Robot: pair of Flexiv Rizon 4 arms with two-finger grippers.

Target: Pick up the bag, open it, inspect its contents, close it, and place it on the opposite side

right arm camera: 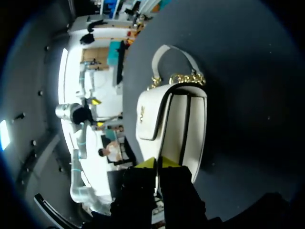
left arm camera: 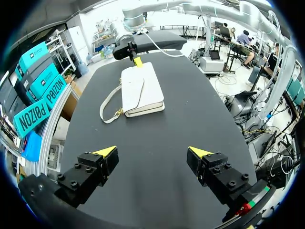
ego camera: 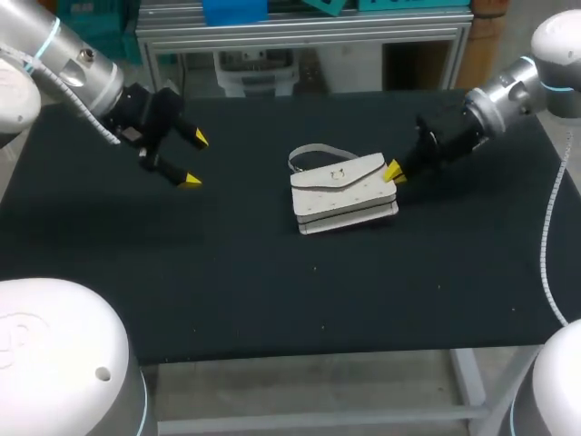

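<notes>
A white bag (ego camera: 345, 195) lies flat in the middle of the black table (ego camera: 272, 291) with its flap closed and its strap (ego camera: 313, 154) looped behind it. My right gripper (ego camera: 394, 172) is shut, its yellow tips together against the bag's right end by the flap's edge. In the right wrist view the bag (right arm camera: 176, 119) stretches ahead of the right gripper (right arm camera: 157, 163); whether the tips pinch anything is unclear. My left gripper (ego camera: 194, 160) hangs open and empty above the table's left part. From it the bag (left arm camera: 140, 88) lies well ahead of the left gripper (left arm camera: 153, 152), with the right gripper (left arm camera: 137, 61) at its far end.
Nothing but the bag lies on the table. The table's front edge (ego camera: 300, 350) runs below the bag. A metal frame (ego camera: 300, 36) stands just behind the back edge.
</notes>
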